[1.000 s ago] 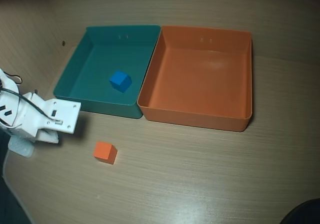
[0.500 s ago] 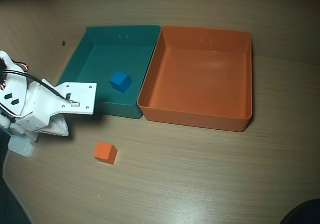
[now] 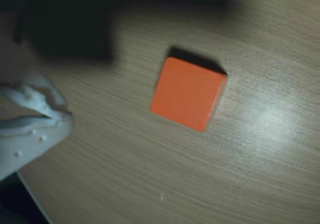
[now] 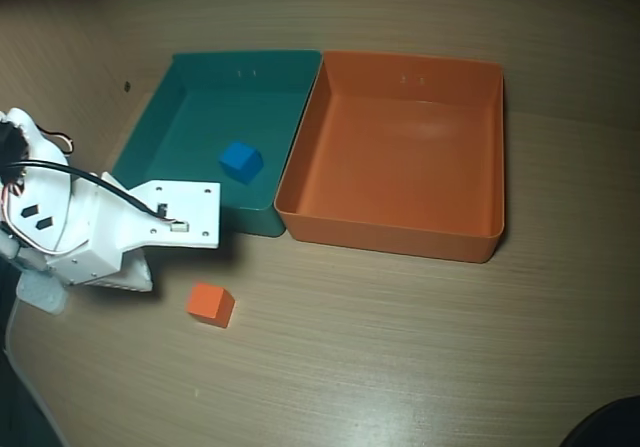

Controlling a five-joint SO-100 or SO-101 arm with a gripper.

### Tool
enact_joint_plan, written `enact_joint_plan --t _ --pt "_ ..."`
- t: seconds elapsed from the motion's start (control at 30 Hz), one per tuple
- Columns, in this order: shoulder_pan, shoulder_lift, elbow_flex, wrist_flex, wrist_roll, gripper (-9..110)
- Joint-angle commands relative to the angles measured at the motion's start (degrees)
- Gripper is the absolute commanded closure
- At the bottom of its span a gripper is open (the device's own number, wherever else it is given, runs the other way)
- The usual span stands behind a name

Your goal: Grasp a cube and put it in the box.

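**Inspector:** Orange is being noted twice: the cube (image 4: 210,304) is being shown resting on the wooden table (image 4: 400,367), well apart from the box (image 4: 390,229), which is being seen empty.

**Clerk:** And the arm?

**Inspector:** The gripper (image 4: 135,267) is being held just beside the cube in the overhead view, to its left, with nothing being touched. In the wrist view the cube (image 3: 189,92) is being framed near centre, and two pale fingers are being shown at the left edge. The claw is being held closed, with nothing in it; the fingertips are being seen together.

**Clerk:** Other items?

**Inspector:** A blue cube (image 4: 240,161) is being recorded inside the teal tray (image 4: 200,212), which is being seen touching the box.

**Clerk:** The step in hand?

**Inspector:** The approach is being judged as under way; no grasp is being made yet. For the next move, the fingers are being required to straddle the cube squarely across flat faces, since it is lying turned at an angle in the wrist view.
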Motion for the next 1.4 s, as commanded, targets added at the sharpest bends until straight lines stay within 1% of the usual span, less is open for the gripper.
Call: enact_joint_plan --t 0.0,0.23,0.4,0.7,1.2,1.27,1.37 --pt "0.4 -3.5 -7.1 -0.6 0.3 106" --pt "0.9 -12.0 -15.7 0.0 0.4 106" --pt "3.6 -15.4 -19.2 0.2 0.4 106" --pt "4.0 -19.3 -19.1 0.2 0.4 106" --pt "4.0 -19.8 -19.0 0.3 0.4 105" --pt "4.0 -19.8 -19.0 0.3 0.4 104" --pt "4.0 -19.8 -19.0 0.3 0.4 96"
